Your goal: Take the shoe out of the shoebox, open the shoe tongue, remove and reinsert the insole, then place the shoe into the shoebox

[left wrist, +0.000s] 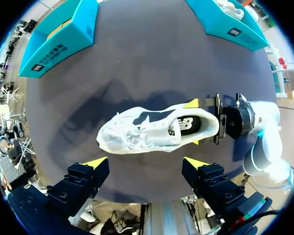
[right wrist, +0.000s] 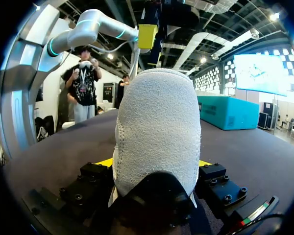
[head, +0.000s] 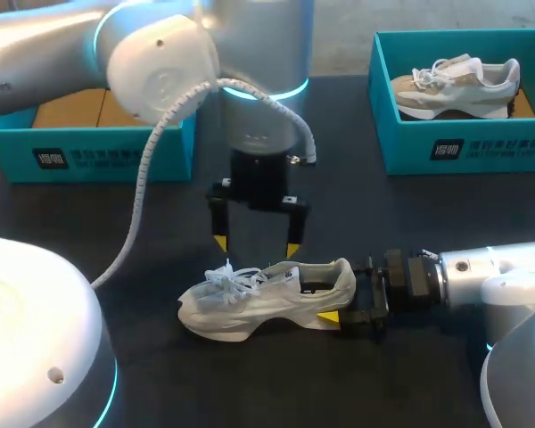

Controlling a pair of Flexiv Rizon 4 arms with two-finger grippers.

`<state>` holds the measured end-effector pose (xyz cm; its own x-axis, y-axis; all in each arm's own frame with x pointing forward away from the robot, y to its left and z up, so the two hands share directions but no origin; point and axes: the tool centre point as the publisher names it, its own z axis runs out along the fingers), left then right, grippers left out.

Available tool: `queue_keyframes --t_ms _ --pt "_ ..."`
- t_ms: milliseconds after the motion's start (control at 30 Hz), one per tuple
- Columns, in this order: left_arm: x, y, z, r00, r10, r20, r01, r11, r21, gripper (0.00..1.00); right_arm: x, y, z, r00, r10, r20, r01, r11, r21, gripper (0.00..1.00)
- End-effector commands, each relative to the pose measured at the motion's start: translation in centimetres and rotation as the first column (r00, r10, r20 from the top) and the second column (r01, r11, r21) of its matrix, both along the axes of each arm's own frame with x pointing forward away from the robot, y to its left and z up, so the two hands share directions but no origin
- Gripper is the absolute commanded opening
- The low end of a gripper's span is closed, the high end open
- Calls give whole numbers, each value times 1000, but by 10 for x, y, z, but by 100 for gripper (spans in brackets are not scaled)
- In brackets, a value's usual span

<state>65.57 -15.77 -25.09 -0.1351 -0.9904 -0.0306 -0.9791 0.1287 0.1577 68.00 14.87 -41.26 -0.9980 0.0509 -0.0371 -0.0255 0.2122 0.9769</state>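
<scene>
White shoe (left wrist: 152, 129) bearing a dark logo (left wrist: 179, 126), gripped by right pincer (left wrist: 195, 123).

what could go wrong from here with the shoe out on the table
The right gripper clamps only the heel of the shoe, so a push from above might pivot it or slip it free. The open left gripper hangs over the laces; coming down, a finger could tangle in them.

Left fingers (head: 220, 242) hang spread; right fingers (head: 329, 318) clamp horizontally.
</scene>
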Motion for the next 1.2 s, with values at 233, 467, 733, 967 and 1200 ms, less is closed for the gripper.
queue_keyframes --t_ms 233,467,733,967,1200 --pt "1 -4 0 1000 0 -2 0 1000 10 100 0 3 0 1000 -2 1 2 1000 -5 0" --pt "3 -14 -12 999 27 -39 -26 999 22 100 0 3 0 1000 -2 1 2 1000 -5 0" --pt "6 -30 -29 996 58 -62 -54 997 62 100 0 3 0 1000 -2 1 2 1000 -5 0" --pt "10 -46 -54 994 83 -72 -72 988 136 100 0 3 0 1000 -2 1 2 1000 -5 0" --pt "18 -53 -71 988 114 -105 -94 979 180 100 0 3 0 1000 -2 1 2 1000 -5 0"
